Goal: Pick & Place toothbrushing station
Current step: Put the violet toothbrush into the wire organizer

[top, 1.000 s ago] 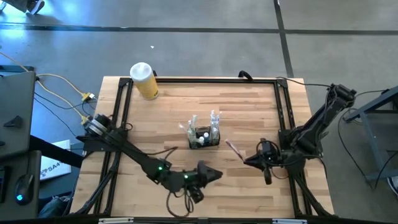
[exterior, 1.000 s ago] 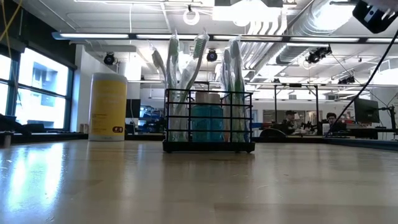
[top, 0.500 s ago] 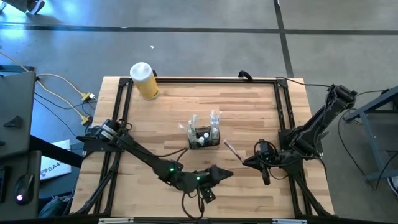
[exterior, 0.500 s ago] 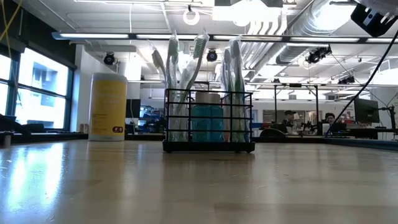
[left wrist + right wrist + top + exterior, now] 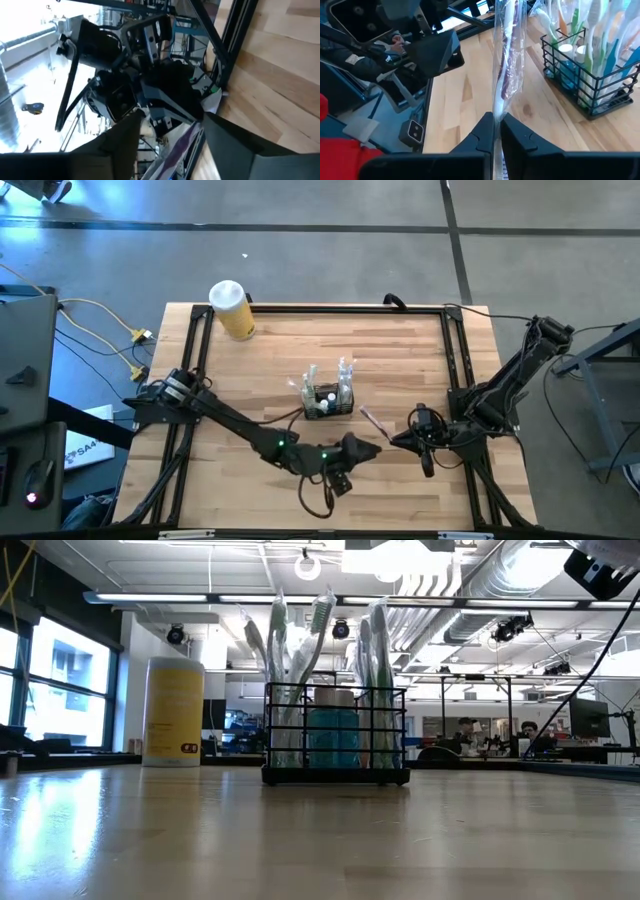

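Jaws off the black wire-grid toothbrushing station (image 5: 328, 401), upright, crammed with toothbrushes (image 5: 322, 615).

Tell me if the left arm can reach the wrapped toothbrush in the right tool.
Probably yes. The left tool stands open, close beside the wrapped toothbrush that the right tool pinches, with only bare table between. The caddy sits off to the side.

No readable text anywhere I look. The yellow canister (image 5: 174, 712) on my counter (image 5: 320, 840) carries a small dark mark low on its front, too small to read. A white sheet (image 5: 82, 448) on the floor beside my left arm has dark print, also illegible.
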Robot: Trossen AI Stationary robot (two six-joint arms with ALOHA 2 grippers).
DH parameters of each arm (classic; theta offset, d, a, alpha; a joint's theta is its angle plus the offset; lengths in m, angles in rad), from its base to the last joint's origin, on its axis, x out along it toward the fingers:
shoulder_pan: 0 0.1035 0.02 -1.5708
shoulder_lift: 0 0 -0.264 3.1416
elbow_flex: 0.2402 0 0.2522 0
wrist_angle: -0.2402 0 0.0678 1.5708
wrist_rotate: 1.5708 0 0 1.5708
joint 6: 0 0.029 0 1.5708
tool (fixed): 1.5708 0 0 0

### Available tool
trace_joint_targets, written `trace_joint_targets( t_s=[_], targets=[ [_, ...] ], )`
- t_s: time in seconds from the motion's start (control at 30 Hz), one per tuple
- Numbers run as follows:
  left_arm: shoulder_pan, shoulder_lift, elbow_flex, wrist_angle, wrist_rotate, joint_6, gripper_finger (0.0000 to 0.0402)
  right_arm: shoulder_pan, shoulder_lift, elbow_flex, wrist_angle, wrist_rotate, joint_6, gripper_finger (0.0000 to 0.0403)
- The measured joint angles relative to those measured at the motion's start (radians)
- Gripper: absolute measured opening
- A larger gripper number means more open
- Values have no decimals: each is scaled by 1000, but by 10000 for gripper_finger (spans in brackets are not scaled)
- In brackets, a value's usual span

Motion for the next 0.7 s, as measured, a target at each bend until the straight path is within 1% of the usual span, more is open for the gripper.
trace_joint_targets(
  t_s=[0.1,0.2,0.37,0.53,0.7],
  targets=[
    [9,0,0,-1,22,5,236,0,0,0,-1,0,-4,11],
    [23,0,0,-22,47,6,251,0,0,0,-3,0,-4,11],
    [66,0,0,-54,89,8,254,0,0,0,-4,0,-4,11],
    [92,28,0,-4,85,10,255,0,0,0,-5,0,-4,11],
    [100,72,0,6,78,142,255,0,0,0,-6,0,-4,11]
  ],
)
